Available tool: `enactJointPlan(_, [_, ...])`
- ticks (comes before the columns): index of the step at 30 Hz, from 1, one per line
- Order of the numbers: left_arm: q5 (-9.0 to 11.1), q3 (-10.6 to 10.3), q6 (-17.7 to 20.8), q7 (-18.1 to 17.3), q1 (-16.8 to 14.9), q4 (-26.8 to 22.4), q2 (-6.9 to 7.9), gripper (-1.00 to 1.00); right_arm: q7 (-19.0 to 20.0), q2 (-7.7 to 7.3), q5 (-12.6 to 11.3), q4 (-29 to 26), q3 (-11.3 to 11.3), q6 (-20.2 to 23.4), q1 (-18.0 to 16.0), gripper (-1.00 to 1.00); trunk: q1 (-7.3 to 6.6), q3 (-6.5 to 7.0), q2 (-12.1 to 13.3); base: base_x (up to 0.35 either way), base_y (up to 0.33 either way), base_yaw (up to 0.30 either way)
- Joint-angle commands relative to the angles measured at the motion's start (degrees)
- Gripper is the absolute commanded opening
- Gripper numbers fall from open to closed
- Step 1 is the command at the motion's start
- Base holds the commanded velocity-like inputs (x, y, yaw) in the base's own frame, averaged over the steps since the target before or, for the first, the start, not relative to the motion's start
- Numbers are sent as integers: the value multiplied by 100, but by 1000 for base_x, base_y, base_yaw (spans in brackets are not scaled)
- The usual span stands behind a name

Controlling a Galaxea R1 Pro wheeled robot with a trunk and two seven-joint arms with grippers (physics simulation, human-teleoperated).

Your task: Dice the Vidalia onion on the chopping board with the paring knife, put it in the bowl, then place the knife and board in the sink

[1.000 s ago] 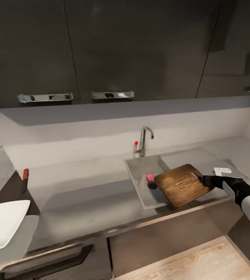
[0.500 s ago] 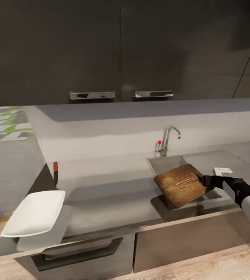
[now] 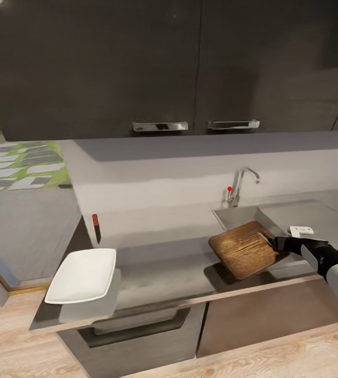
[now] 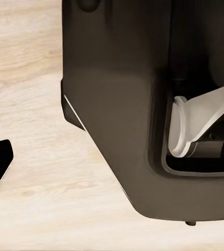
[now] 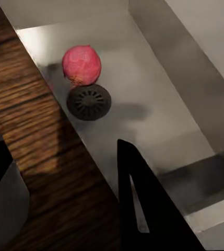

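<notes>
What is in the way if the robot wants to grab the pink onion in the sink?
The chopping board, held in the right gripper, hangs over the sink. The onion sits by the drain, beside the board's edge, with nothing on it.

One chopping board [image 3: 242, 249], one bowl [image 3: 82, 275], one onion [image 5: 81, 64], seemingly one knife [image 3: 95, 227].

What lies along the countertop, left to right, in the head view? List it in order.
White squarish bowl → small red-handled paring knife → dark brown wooden chopping board → black right gripper gripping the board's edge.
</notes>
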Motion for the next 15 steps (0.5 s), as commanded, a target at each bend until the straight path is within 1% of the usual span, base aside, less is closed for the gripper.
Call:
enactJointPlan(1, [5,4,-6,-7,1,-9,-1,100,-1,-3,-72,-11,2,37,-6,-100,3,-11,-13,-22,298,0])
enactJointPlan(4, [5,4,-6,-7,1,-10,2,100,-51,-2,-72,-11,2,43,-6,-100,3,-11,-13,-10,300,0])
enactJointPlan(7, [8,4,-6,-7,1,-7,2,100,-270,10,-75,-11,2,45,-6,-100,3,-11,-13,-3,302,0])
enactJointPlan(11, [7,4,-6,-7,1,-4,4,100,-615,102,-87,-11,-3,46,-6,-100,3,-11,-13,-1,302,0])
enactJointPlan(15, [11,4,-6,-7,1,-4,7,100,-710,152,-84,-11,-6,52,-6,-100,3,-11,-13,0,302,0])
